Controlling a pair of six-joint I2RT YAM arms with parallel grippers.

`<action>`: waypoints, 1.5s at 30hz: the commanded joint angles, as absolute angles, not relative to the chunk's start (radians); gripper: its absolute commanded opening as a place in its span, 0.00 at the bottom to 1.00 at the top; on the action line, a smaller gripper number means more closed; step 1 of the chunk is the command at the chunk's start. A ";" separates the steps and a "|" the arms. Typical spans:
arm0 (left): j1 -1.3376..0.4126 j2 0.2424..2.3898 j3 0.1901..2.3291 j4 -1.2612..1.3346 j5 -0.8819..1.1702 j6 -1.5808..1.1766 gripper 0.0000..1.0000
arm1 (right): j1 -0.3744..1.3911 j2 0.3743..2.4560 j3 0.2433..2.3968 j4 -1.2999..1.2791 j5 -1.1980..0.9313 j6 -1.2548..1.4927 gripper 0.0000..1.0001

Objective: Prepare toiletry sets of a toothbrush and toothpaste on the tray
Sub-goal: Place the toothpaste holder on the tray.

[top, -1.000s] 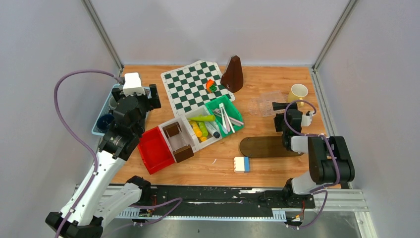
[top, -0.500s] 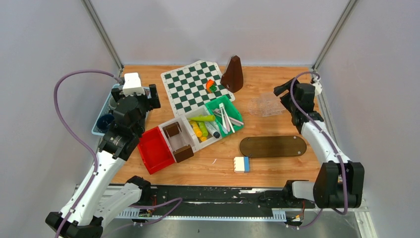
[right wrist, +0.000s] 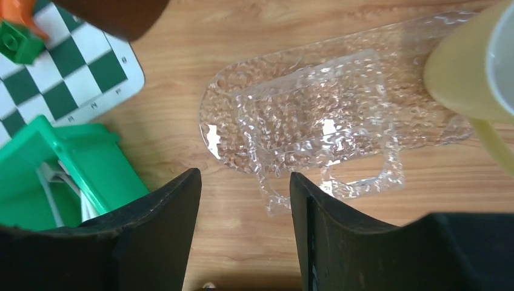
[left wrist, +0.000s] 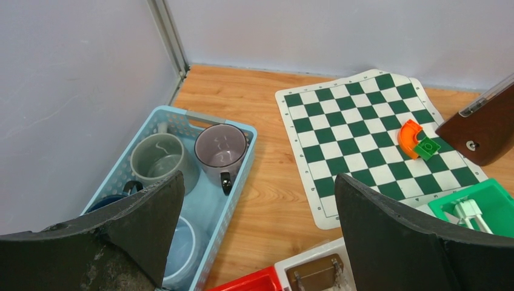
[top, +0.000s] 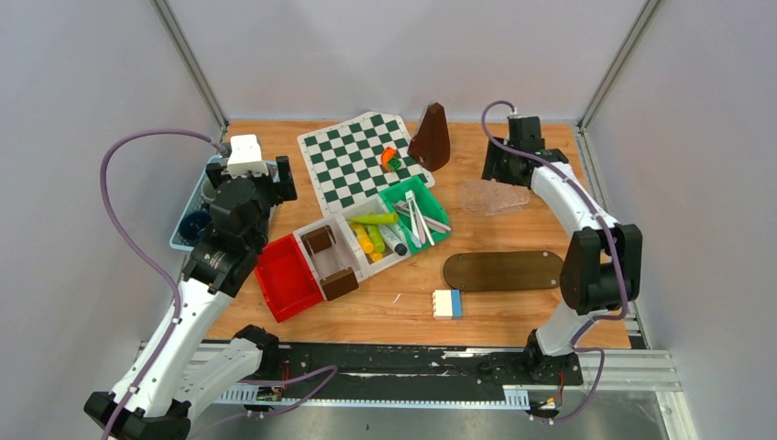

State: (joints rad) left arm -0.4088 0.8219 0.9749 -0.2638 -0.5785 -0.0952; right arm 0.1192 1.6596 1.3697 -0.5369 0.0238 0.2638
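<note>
Seemed like the toiletry-set step: right fingers (right wrist: 163,236) were part open and empty above the clear tray (right wrist: 315,121), far right, pale yellow mug (right wrist: 467,66) just beside them; left fingers (left wrist: 388,236) gaped wide over the basket (left wrist: 236,176) at the left.

Robot lab cell: plain white walls (top: 394,55), metal corner posts (top: 188,60), wooden table (top: 513,312), black mounting rail (top: 394,362) at near edge.
</note>
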 commanded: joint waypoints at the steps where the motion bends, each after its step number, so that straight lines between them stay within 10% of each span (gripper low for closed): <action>1: -0.400 0.814 0.973 -0.217 -0.593 -0.070 1.00 | 0.166 1.730 1.454 -0.630 0.072 0.139 0.55; 45: -0.400 0.820 0.960 -0.200 -0.612 -0.043 1.00 | 0.161 1.898 1.521 -0.597 0.322 0.168 0.07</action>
